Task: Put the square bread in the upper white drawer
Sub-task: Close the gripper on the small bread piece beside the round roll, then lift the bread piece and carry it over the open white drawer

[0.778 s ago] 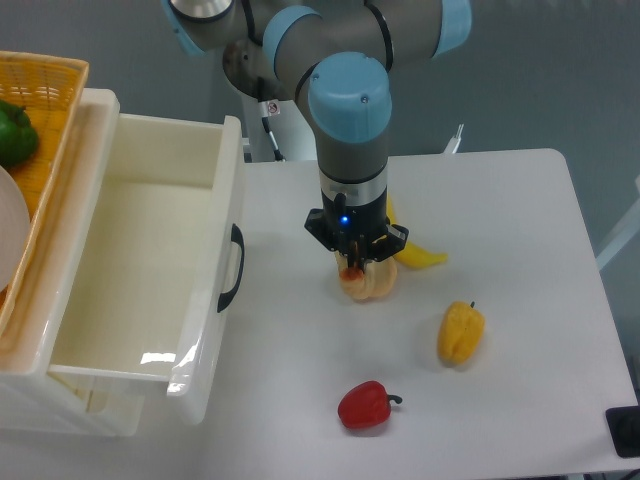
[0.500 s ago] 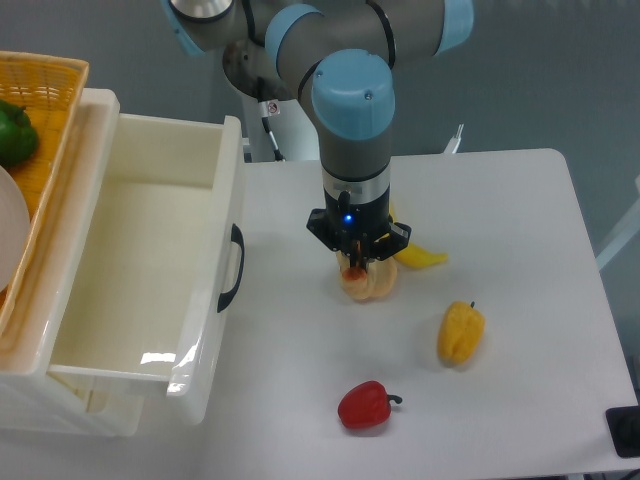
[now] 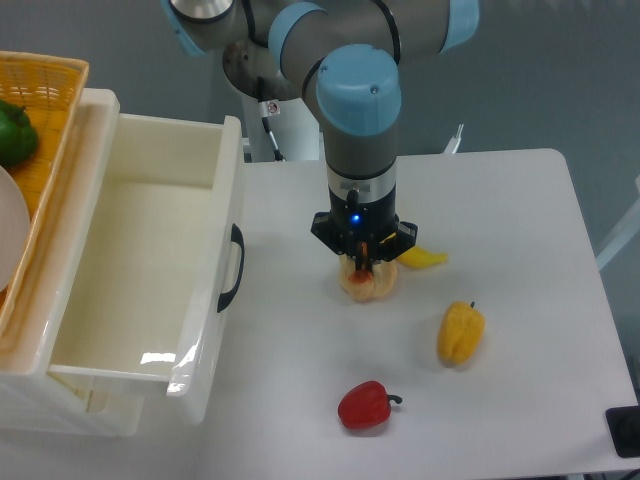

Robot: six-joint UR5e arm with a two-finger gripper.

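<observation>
The square bread [image 3: 366, 284] is sitting on the bench [image 3: 500, 230], right of the open upper white drawer [image 3: 140, 270]. The gripper [image 3: 364, 270] is raised high over it, its jaws clear of the bread. The arm is now standing slightly further right than before; the bread is lying where it was.

Square bread [image 3: 367, 286] mostly covered by gripper [image 3: 362, 270]; finger closure not readable. Banana [image 3: 421, 257] half hidden behind wrist. Yellow basket [image 3: 45, 120], green pepper [image 3: 14, 133] cut by left edge. Dark object [image 3: 625, 431] cut by right edge, unidentifiable.
</observation>
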